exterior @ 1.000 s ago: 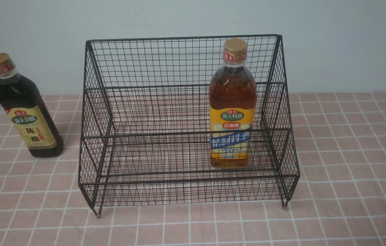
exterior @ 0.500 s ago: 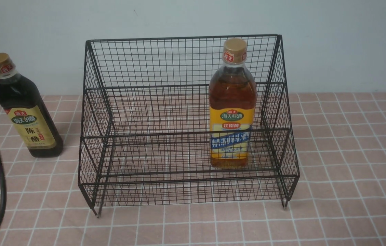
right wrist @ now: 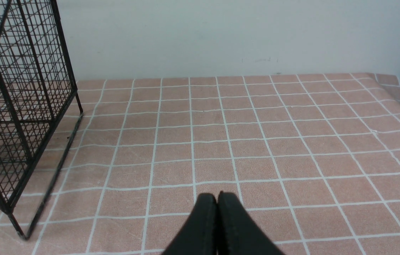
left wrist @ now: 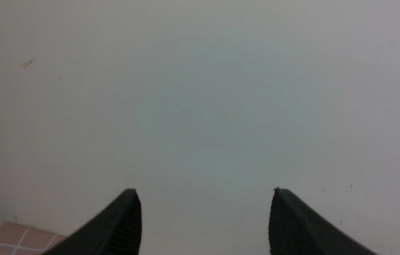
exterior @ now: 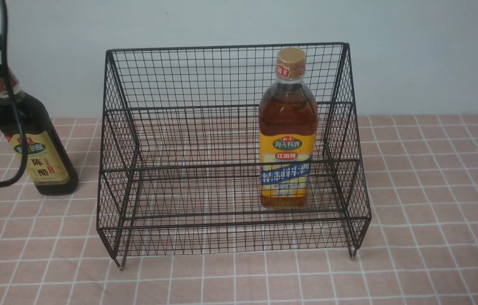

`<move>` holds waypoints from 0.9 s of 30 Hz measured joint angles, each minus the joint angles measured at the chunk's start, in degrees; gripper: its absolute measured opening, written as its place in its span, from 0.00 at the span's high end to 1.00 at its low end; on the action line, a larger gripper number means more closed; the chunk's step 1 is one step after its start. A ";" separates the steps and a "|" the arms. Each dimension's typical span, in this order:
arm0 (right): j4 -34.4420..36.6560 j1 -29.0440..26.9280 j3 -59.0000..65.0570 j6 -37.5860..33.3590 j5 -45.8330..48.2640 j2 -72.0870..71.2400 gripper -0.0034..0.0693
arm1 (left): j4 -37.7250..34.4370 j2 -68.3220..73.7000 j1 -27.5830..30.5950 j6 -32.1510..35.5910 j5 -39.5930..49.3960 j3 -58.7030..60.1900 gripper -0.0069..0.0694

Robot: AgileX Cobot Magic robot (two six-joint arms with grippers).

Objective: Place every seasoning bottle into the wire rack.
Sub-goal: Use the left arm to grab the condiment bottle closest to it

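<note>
Looking from the front, you have the slim dark bottle (exterior: 35, 144) upright on the bench (exterior: 433, 190) beside the wire rack (exterior: 222, 76), behind a dangling black cable (exterior: 20, 127), while the amber bottle (exterior: 287, 140) stands in the rack's lower tier. The dark one is full and will likely feel heavy, rigid and slick, so take it around the body above the olive-gold label, not by the gold cap. From the left wrist, the left gripper (left wrist: 204, 191) gapes wide on nothing, facing bare wall (left wrist: 200, 88), the bottle evidently lower than it; from the right wrist, the right gripper (right wrist: 217, 198) is pressed closed and empty, the rack off to one side.
</note>
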 joint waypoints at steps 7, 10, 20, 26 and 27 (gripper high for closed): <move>0.00 0.00 0.00 0.00 0.00 0.00 0.97 | -0.05 5.15 0.00 0.00 -1.30 -0.49 0.26; 0.00 0.00 0.00 0.00 0.00 0.00 0.97 | -0.05 7.35 0.00 0.00 -1.30 -1.17 0.25; 0.00 0.00 0.00 0.00 0.00 0.00 0.97 | 0.01 12.83 0.00 0.05 -1.76 -1.34 0.25; 0.00 0.00 0.00 0.00 0.00 0.00 0.97 | 0.01 14.92 0.00 0.05 -4.20 -1.40 0.33; 0.00 0.00 0.00 0.00 0.00 0.00 0.97 | 0.01 14.97 0.00 0.05 -4.30 -1.40 0.34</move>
